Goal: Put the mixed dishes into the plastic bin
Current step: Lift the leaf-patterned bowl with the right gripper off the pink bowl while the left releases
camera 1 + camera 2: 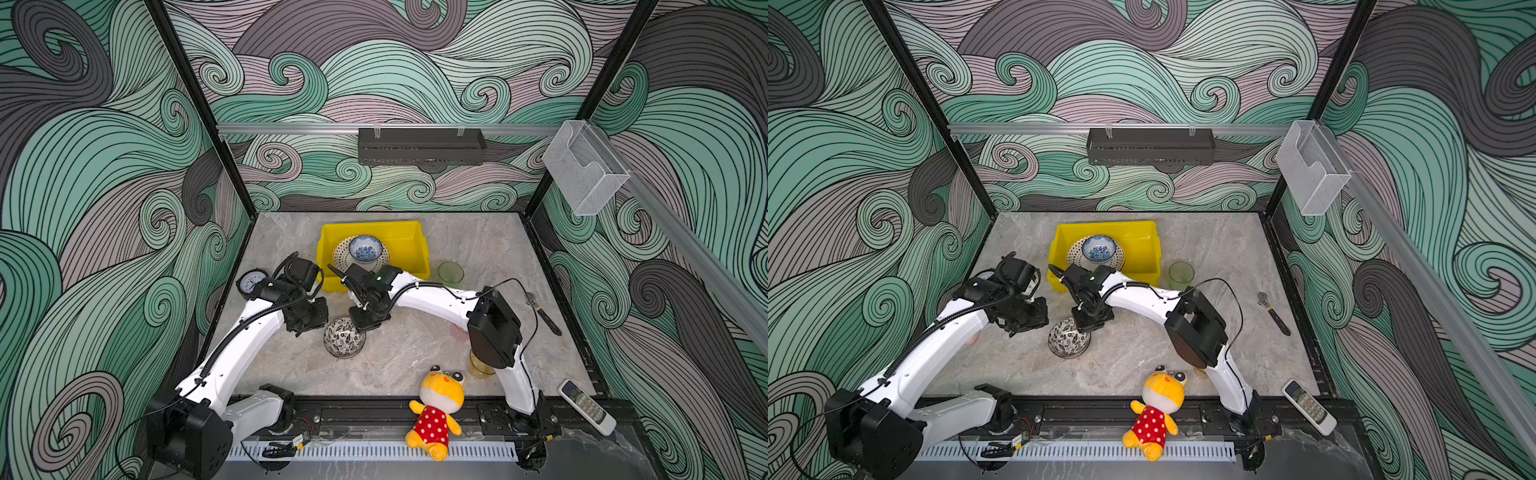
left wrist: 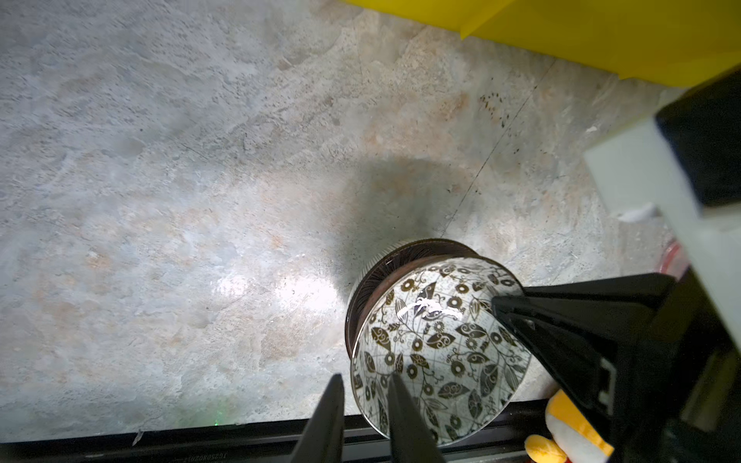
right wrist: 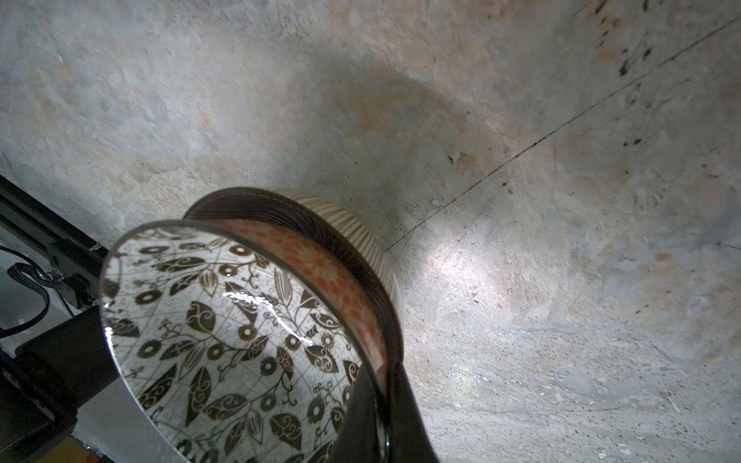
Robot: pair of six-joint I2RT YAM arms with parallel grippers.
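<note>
Your right gripper (image 3: 379, 373) is clamped on the rim of the black-and-white bowl (image 3: 224, 328). One finger is inside the leaf-patterned bowl and the other presses its orange outer wall. The bowl sits nested in a brown-striped dish (image 3: 361, 228) at the middle of the table (image 1: 415, 365). Both top views place it in front of the plastic bin (image 1: 374, 226), outside it and apart from its near wall. Your left gripper (image 2: 363, 379) stands just beside the same bowl, on its left in both top views, jaws parted by a narrow gap. In the left wrist view the bowl's rim runs behind that gap, and you cannot tell whether either finger touches it. Inside the bin, toward its left end, a dotted plate (image 1: 340, 254) carries a blue floral bowl (image 1: 365, 248). A green cup (image 1: 451, 272) stands upright on the table just beside the bin's near right corner. An amber cup (image 1: 480, 366) shows partly behind the right arm's elbow, nearer the front edge. A round black clock (image 1: 251, 282) lies at the left, half hidden by the left arm. A yellow plush toy (image 1: 438, 409) in a red dotted dress sits at the front edge, with a wrench (image 1: 544, 316) and a remote control (image 1: 586, 407) off to the right.
</note>
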